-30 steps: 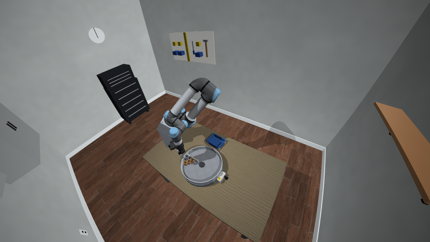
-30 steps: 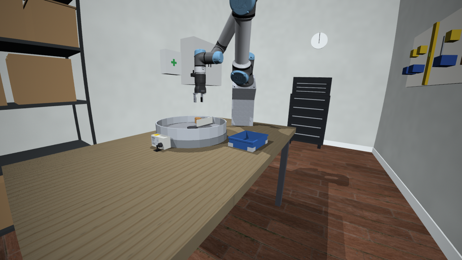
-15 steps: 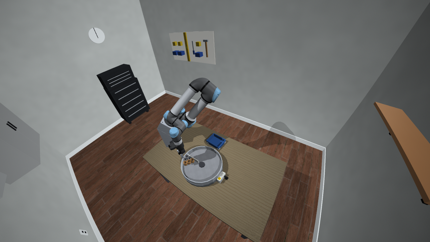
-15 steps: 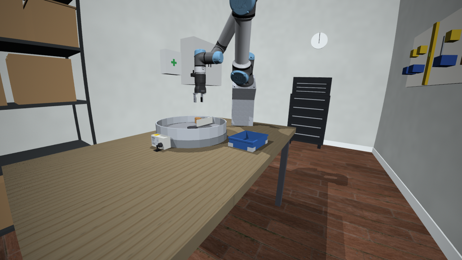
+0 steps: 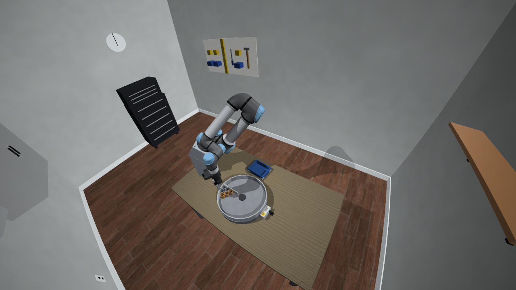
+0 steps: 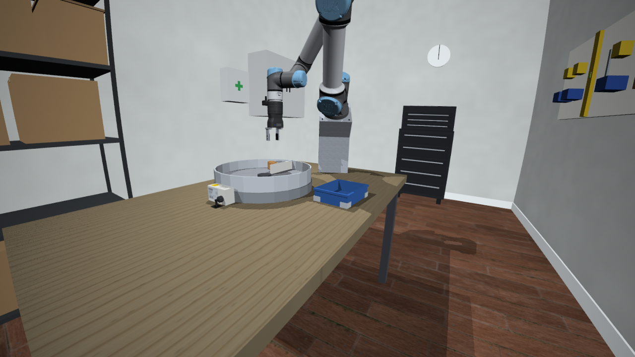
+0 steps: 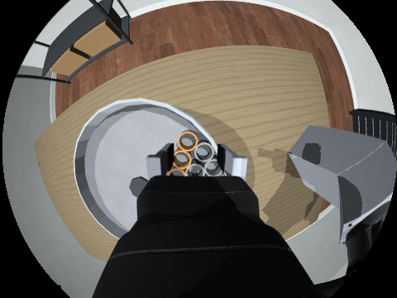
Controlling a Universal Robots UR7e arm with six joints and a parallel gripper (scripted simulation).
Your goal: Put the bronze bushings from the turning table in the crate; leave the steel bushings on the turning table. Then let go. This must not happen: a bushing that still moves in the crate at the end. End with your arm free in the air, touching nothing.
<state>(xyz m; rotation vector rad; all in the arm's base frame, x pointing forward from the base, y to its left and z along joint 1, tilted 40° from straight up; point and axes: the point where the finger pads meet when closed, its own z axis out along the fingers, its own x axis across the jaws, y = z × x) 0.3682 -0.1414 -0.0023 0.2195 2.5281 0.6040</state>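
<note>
Along the counter's pedestal-side short edge: six bushings and one open gripper

Counter, long, wood-grained, pale brown [image 5: 295, 234] [image 6: 177, 248] [image 7: 256, 70]. A grey box-shaped metal pedestal [image 5: 194, 160] [image 6: 333, 152] [image 7: 327, 155] is placed at one short edge.

Turning table, round, grey, high-walled [image 5: 241, 219] [image 6: 262, 182] [image 7: 80, 165]. It is set between the two long edges, towards the pedestal end. Its floor is fitted with a dark central hub [image 5: 242, 197] [image 6: 264, 174] [image 7: 139, 187] and crossed in part by a straight pale guide strip [image 5: 231, 189] [image 6: 281, 167].

Bushings, bronze, ring-shaped, three [image 5: 226, 195] [image 6: 270, 165] [image 7: 179, 164]. Bushings, steel, ring-shaped, three [image 7: 198, 157]. All six are grouped upright on the turning table, beside its wall.

Crate, blue, rectangular, open-topped, with pale corners [image 5: 256, 173] [image 6: 327, 197]. It is placed beside the turning table, near one long edge and the pedestal-end corner.

Control box, white, with yellow marking [image 5: 264, 212] [image 6: 224, 194]. It is mounted at the turning table's outer wall, on the side away from the pedestal.

Gripper, black, two-fingered [image 5: 218, 186] [image 6: 272, 138] [image 7: 196, 159]. It is held above the bushings, pointed down, fingers spread wide, with nothing gripped.
</note>
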